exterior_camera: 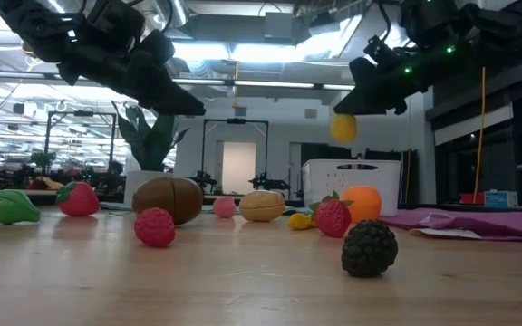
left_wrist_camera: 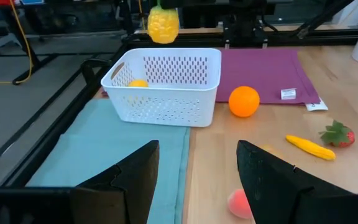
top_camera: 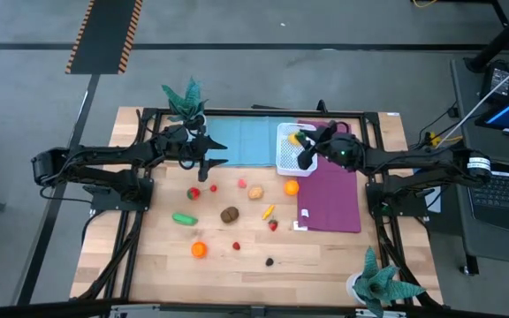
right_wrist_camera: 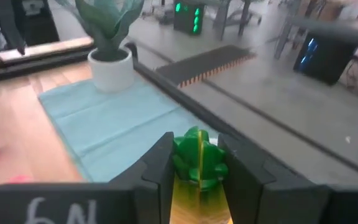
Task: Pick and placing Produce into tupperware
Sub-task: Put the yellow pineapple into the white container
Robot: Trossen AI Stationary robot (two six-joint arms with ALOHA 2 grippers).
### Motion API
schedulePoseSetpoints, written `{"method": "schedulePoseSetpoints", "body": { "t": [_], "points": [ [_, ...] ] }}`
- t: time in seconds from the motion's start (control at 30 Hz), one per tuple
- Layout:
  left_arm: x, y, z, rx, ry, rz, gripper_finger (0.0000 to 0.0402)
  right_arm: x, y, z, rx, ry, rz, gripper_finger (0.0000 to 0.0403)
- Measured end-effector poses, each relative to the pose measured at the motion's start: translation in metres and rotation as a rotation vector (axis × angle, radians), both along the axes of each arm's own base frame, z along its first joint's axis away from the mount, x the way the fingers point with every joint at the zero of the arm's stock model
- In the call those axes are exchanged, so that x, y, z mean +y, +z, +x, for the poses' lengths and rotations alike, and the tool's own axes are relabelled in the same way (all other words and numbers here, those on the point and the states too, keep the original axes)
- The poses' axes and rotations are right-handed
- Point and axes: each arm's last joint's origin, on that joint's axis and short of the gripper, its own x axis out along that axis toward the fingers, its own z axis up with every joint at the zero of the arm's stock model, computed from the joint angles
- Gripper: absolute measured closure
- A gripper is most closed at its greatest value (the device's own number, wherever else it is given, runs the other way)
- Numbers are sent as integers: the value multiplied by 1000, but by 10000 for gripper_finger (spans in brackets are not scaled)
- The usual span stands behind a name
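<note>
Right gripper (right_wrist_camera: 194,180) hangs above the tupperware (left_wrist_camera: 166,84), fingers clamped on a yellow pineapple (left_wrist_camera: 163,25); one yellow piece (left_wrist_camera: 137,83) already inside; left gripper (left_wrist_camera: 197,180) over the blue mat (left_wrist_camera: 117,149), fingers apart, holding nothing; remaining produce scattered on the surface (top_camera: 237,265).

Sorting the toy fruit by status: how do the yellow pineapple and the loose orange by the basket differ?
The pineapple hangs in the right claw above the white basket; the orange rests on the table beside it. The pineapple is bumpy with a green top; the orange is smooth and round. Both are small toys.

Perforated plastic tupperware (left_wrist_camera: 166,84), wooden table (top_camera: 237,261), cloth mat (left_wrist_camera: 260,68)
</note>
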Motion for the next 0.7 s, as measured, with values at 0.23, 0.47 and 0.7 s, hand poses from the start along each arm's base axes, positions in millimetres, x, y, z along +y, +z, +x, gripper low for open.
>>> {"method": "schedulePoseSetpoints", "body": {
  "t": [0.23, 0.47, 0.7],
  "points": [
    [0, 0, 0, 1, 1, 1, 195, -8, 26, 6, 125, 25, 102, 297],
    [0, 0, 0, 1, 1, 1, 195, -16, 45, 1, 215, 38, 264, 297],
    [0, 0, 0, 2, 0, 0, 195, -18, 54, -1, 245, 61, 330, 297]
  ]
}}
